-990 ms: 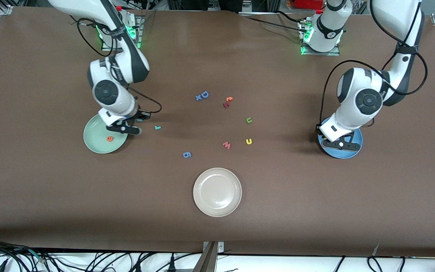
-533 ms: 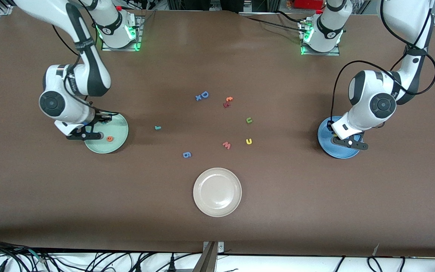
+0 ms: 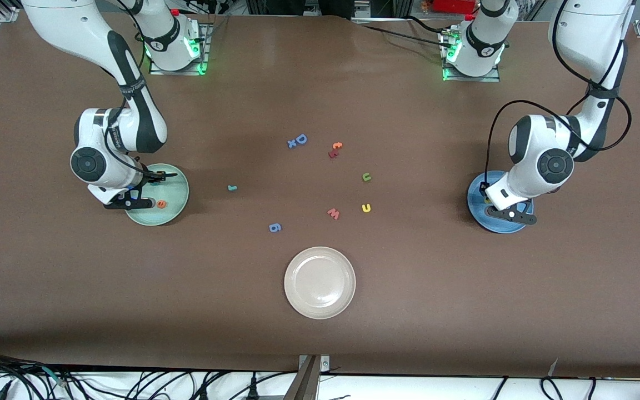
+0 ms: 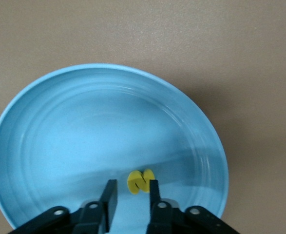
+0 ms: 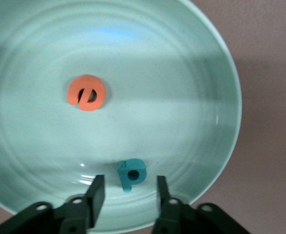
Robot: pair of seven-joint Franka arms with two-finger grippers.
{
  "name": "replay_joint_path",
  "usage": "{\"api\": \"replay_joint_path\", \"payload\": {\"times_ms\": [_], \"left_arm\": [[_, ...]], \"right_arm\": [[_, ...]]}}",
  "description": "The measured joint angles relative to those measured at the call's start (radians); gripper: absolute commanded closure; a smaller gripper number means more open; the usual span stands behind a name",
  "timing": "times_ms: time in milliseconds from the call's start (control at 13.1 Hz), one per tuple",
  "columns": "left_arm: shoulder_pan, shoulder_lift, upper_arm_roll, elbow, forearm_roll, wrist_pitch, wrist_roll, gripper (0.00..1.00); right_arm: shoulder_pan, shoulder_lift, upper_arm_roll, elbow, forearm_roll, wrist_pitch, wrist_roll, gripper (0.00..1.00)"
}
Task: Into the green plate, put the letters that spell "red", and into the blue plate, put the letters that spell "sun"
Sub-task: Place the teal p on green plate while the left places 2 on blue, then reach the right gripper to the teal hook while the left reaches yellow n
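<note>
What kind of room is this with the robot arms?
Probably a robot lab. Two arms are bolted to a brown table, cables trail along its edge, and foam letters like the orange "e" get sorted into a green plate and a blue plate.

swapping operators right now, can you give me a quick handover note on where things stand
Left gripper: open over the blue plate, yellow s lying in it.
Right gripper: open over the green plate, teal d and orange e in it.
Done: s, d, e.
Left: teal r to the green plate; green u/n and yellow u/n, mid-table, to the blue plate.
</note>
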Motion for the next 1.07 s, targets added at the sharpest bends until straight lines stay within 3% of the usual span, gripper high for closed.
{"api": "replay_joint_path", "payload": {"times_ms": [228, 533, 838, 1066], "left_arm": [[-0.002, -0.010, -0.003, 0.017, 0.000, 0.002, 0.026, 0.00], [-0.101, -0.073, -0.018, 0.027, -0.001, -0.027, -0.025, 0.00], [-0.261, -0.085, -0.039, 0.046, -0.020, -0.032, -0.254, 0.00], [-0.356, -0.067, -0.050, 0.079, -0.023, -0.033, -0.527, 0.00]], "right_arm": [[0.004, -0.030, 0.010, 0.037, 0.010, -0.078, 0.011, 0.06], [0.010, -0.071, 0.099, 0.088, 0.082, -0.152, 0.194, 0.06], [0.025, -0.069, 0.207, 0.094, 0.086, -0.112, 0.489, 0.06], [0.091, -0.039, 0.239, 0.094, 0.086, -0.002, 0.676, 0.12]]}}
